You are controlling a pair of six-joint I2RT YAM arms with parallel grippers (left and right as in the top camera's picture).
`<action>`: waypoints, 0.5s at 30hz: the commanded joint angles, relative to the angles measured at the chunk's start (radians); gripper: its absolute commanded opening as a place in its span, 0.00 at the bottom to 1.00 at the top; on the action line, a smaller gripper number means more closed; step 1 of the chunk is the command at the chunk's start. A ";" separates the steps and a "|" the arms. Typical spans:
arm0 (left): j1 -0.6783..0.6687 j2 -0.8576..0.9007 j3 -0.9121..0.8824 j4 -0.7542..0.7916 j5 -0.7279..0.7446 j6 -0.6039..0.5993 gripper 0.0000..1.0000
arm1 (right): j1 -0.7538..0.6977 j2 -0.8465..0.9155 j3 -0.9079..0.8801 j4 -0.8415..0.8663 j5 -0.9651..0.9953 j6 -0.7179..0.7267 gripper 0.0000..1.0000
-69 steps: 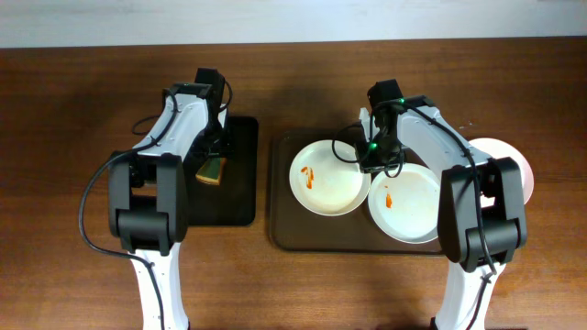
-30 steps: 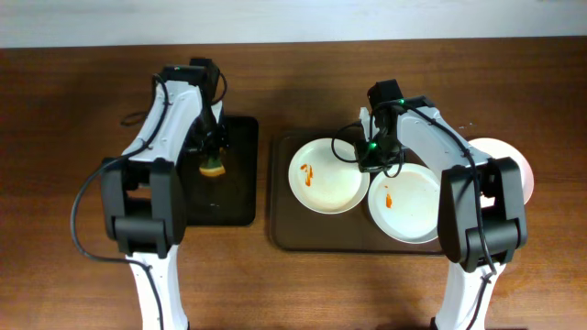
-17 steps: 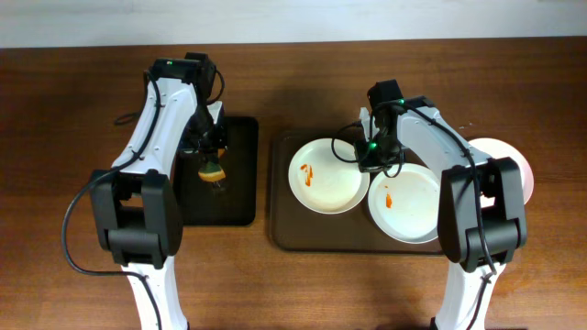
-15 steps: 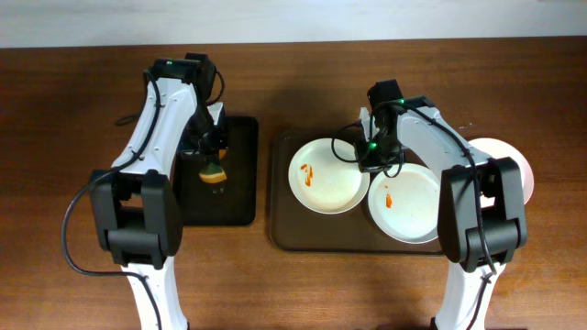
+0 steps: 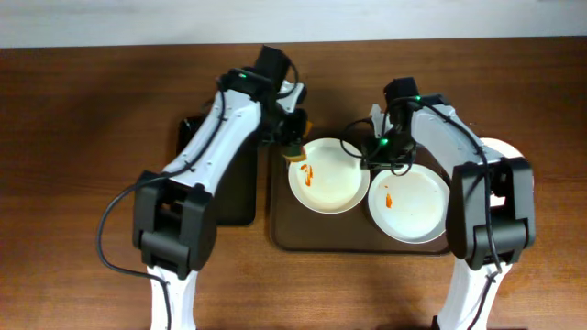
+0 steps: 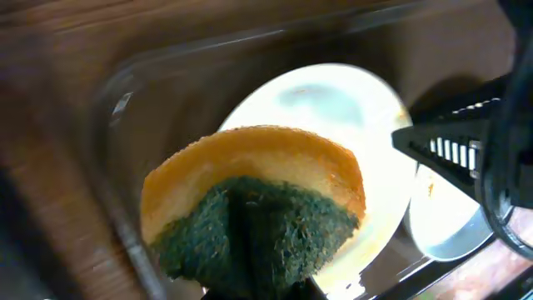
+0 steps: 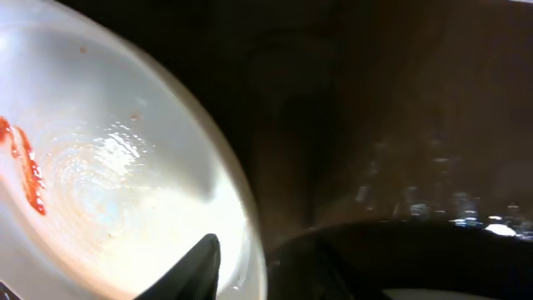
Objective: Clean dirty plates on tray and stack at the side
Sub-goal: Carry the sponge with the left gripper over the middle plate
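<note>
A white plate [image 5: 328, 179] with an orange-red smear lies at the left of the brown tray [image 5: 280, 225]. A second smeared plate [image 5: 410, 206] lies at its right. A third plate [image 5: 525, 179] lies on the table right of the tray, partly hidden by my right arm. My left gripper [image 5: 293, 147] is shut on an orange and green sponge [image 6: 250, 208], held over the first plate's [image 6: 333, 108] left rim. My right gripper [image 5: 379, 163] is closing on that plate's right rim [image 7: 250, 242], one finger inside it and one outside.
A smaller black tray [image 5: 225, 188] lies left of the brown tray, under my left arm. The second plate also shows in the left wrist view [image 6: 441, 229]. Bare wooden table [image 5: 83, 183] surrounds both trays.
My left arm has lifted the sponge off the black tray and carried it right, to the first plate's left rim. My right gripper has stayed at the plate's rim.
</note>
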 commanded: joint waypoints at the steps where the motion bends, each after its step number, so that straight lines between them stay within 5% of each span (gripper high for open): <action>1: -0.048 -0.030 -0.006 0.036 -0.019 -0.052 0.00 | -0.014 -0.002 -0.001 -0.003 -0.027 -0.003 0.21; 9: -0.113 -0.029 -0.091 0.143 -0.031 -0.133 0.00 | -0.012 -0.002 -0.002 -0.006 -0.034 -0.003 0.26; 12: -0.123 -0.029 -0.137 0.209 -0.048 -0.192 0.00 | -0.012 -0.002 -0.002 -0.007 -0.034 -0.003 0.05; 15: -0.124 -0.029 -0.167 0.220 -0.023 -0.225 0.00 | -0.012 -0.002 -0.002 -0.007 -0.034 -0.003 0.04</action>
